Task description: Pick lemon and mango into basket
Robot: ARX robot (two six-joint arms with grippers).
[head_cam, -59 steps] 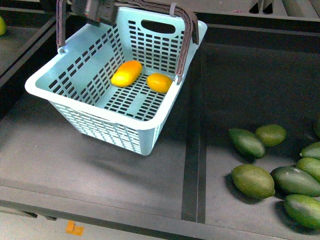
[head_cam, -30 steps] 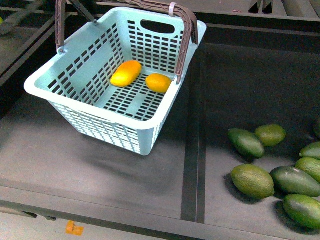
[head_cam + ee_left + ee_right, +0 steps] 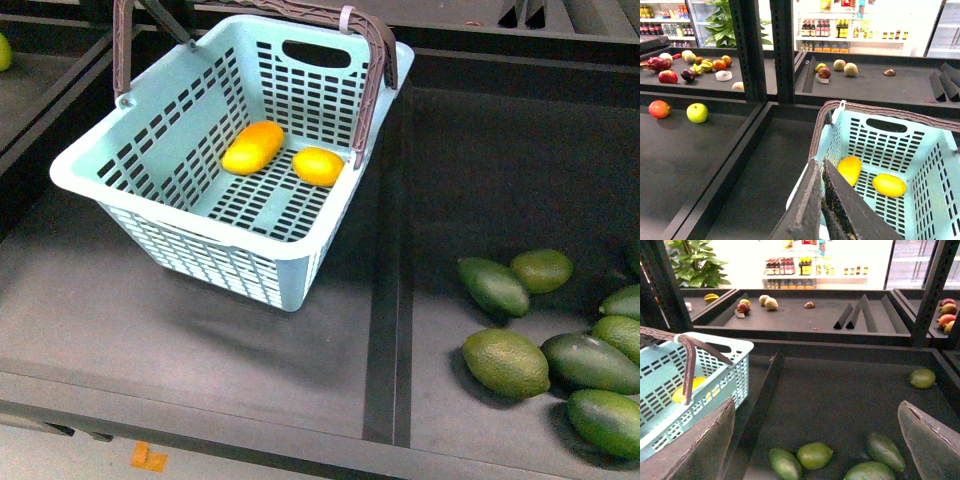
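Lemon and mango lie in the basket; my left gripper is clenched empty, right gripper spread; task looks complete, nothing left to pick.

1. Green fruits lie clustered on the dark shelf, right of the divider.
2. An orange scrap lies on the floor below the shelf's front edge.
3. A red apple and a green apple sit side by side on a neighbouring shelf.
4. A leafy plant stands behind.
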